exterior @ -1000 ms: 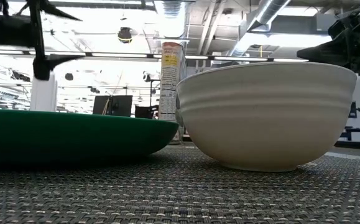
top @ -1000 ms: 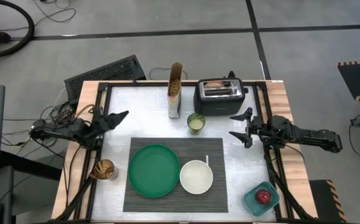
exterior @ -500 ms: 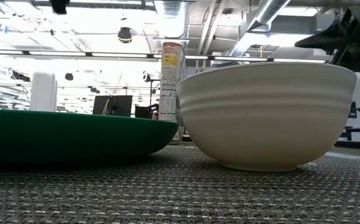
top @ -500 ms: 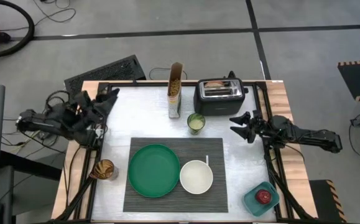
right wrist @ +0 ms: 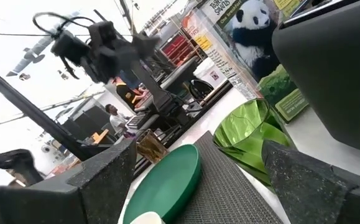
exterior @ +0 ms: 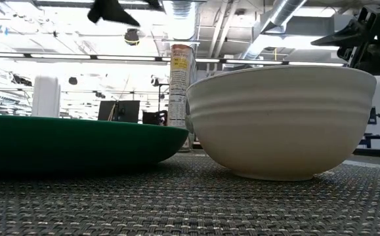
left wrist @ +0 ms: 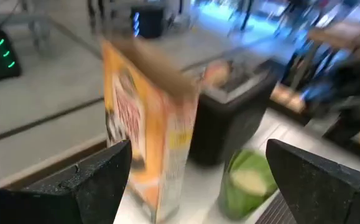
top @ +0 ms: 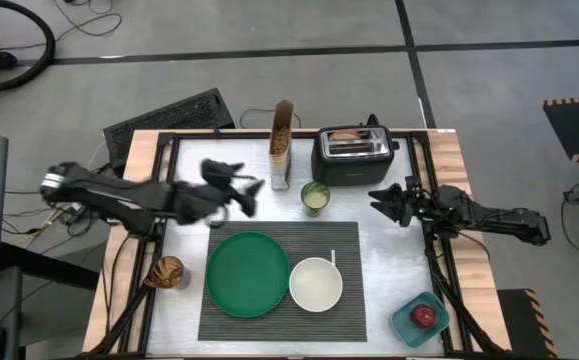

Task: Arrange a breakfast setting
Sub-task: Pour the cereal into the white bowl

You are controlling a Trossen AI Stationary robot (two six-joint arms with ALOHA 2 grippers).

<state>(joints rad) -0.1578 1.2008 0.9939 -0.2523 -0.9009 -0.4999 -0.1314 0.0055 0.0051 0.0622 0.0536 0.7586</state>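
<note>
A dark ribbed placemat holds a round green plate and a smaller white bowl. A tan bagel sticks out of the black toaster at the far edge. A red apple lies in the teal container at the near right. My left gripper is open and empty above the table, just left of the upright cereal box, which shows between its fingers in the left wrist view. My right gripper is open and empty, right of the green cup.
The green cup stands between the two grippers, near the toaster. A brown jar stands at the near left, off the mat. A thin pale stick lies on the mat by the bowl. Bare table lies left of the mat.
My left gripper has swung from the table's left edge toward the right, over the table, up to the cereal box. My right gripper has rolled about its wrist and stayed nearly in place. Nothing on the table has moved.
</note>
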